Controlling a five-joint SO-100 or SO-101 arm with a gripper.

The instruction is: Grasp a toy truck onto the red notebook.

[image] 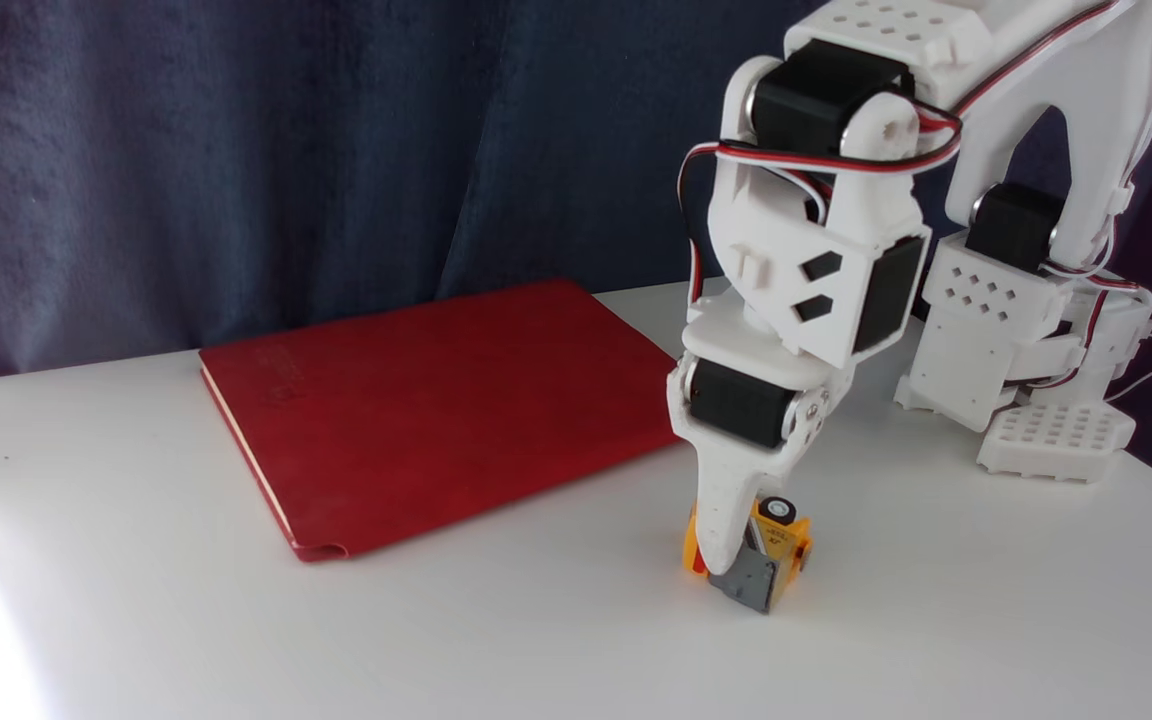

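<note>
while the red notebook lies flat at centre left, the white gripper, lower right of centre, appears closed around the toy truck on the table, so lifting it leftward comes next.

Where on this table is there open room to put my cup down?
The white table is bare in front of the red notebook, and along the front right corner. It is crowded where the claw meets the toy truck, and by the arm's base.

Matt red notebook; plastic toy truck.
</note>
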